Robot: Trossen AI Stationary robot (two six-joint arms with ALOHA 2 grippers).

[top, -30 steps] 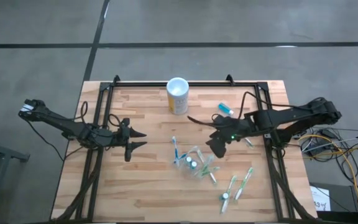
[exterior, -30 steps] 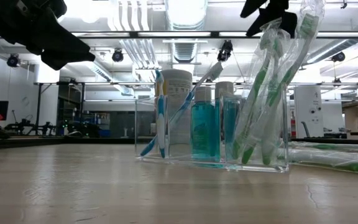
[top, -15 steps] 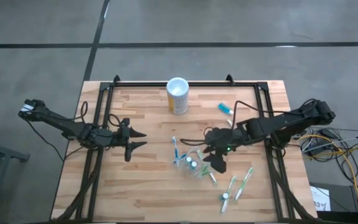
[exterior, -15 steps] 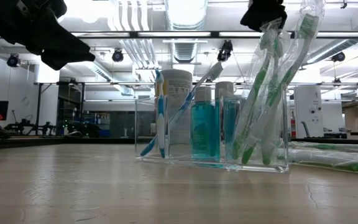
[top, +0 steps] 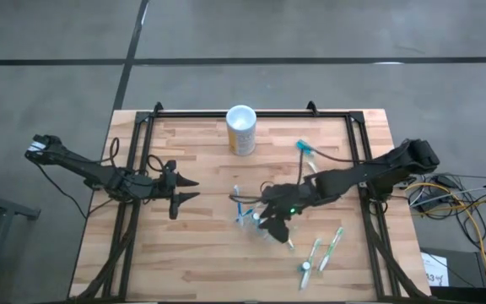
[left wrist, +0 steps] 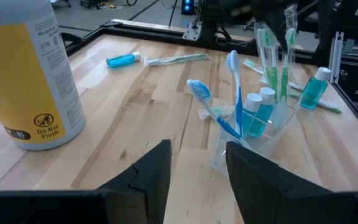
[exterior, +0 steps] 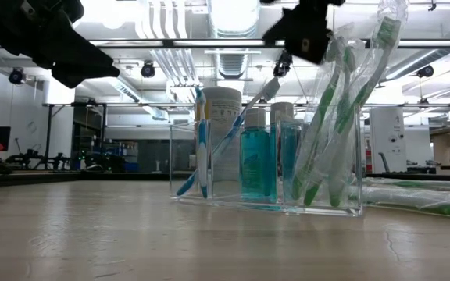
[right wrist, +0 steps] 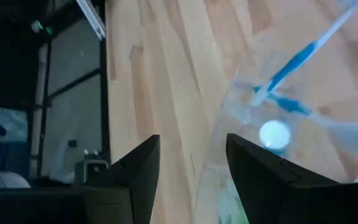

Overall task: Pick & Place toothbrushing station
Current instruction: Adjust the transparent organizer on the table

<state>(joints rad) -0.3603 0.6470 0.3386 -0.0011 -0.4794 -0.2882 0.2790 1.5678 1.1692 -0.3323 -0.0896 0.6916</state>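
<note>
From the table-level camera, the nearest thing you see is bare wood, then the toothbrushing station (exterior: pixel 268 168): a clear, compartmented holder standing upright near the middle of the table (top: pixel 201 253). It holds blue toothbrushes (exterior: pixel 201 140) at one end, small teal bottles (exterior: pixel 255 160) in the middle and wrapped green toothbrushes (exterior: pixel 342 117) at the other end.

The right gripper (top: pixel 270 218) is directly over the station. In the overhead view its arm reaches in from the right edge and the fingers sit above the holder's green-brush end. In the right wrist view the two fingers (right wrist: pixel 138 168) stand apart with a clear gap, and the holder's clear wall lies just ahead between them. Nothing is clamped.

Note the station's long axis: seen from above it runs diagonally, from the blue brushes toward the green ones. The coming grasp appears to depend on the fingers straddling the narrow width, not the length.

The left gripper (top: pixel 178 189) waits well apart, left of the station, fingers spread and empty. The right arm is clearly the nearer.

Farther back stands the yellow cup (top: pixel 241 131), with a small blue bottle (top: pixel 305 148) toward the right.
</note>
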